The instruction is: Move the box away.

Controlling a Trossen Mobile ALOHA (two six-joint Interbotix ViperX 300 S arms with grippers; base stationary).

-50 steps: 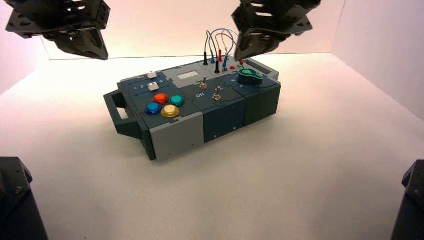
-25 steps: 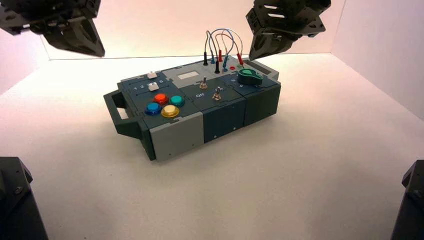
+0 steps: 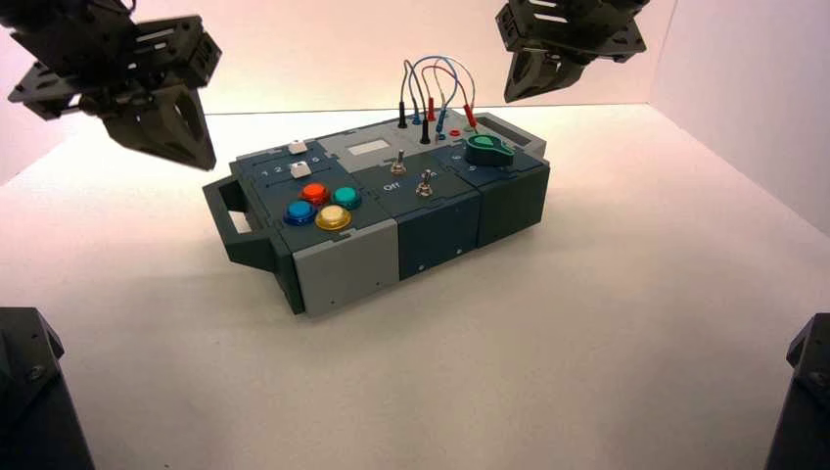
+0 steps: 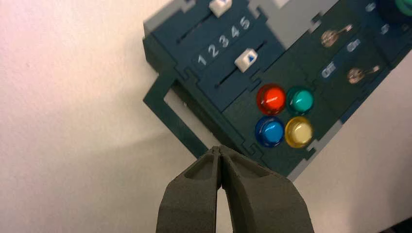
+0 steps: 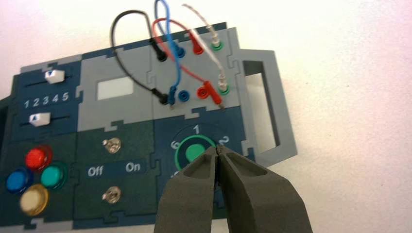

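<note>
white worktop (image 3: 548, 372) bare in the foreground; the box (image 3: 377, 211) sits mid-worktop, turned, long axis running from near-left to far-right; nearest end has the dark teal handle (image 3: 238, 227), then a cluster of four round buttons, red (image 3: 314, 192), green (image 3: 345, 197), blue (image 3: 299, 211), yellow (image 3: 333, 216); behind those two white sliders (image 3: 300, 168) with numbers 1 to 5 beside them; mid-box two toggle switches (image 3: 425, 183) with off/on lettering; further along the green knob (image 3: 487, 150), then looped jumper wires (image 3: 434, 93) plugged into sockets, then the grey handle (image 3: 514, 130) at the far end; left hand (image 3: 166, 122) hovers above and just beyond the near-left end, fingers pressed together, holding nothing; in the left wrist view its tips (image 4: 219, 154) sit over the dark teal handle's corner; right hand (image 3: 533, 78) is higher, above the far-right end by the wires, also closed and empty; right wrist view puts its tips (image 5: 217, 154) over the knob; key relation: one hand over each end of the long axis, box below and between them; left hand looks lower and nearer its handle; judgement: neither touches the box, move not yet started; likely needs a push or a grab at both ends, keeping clear of the wires.
</note>
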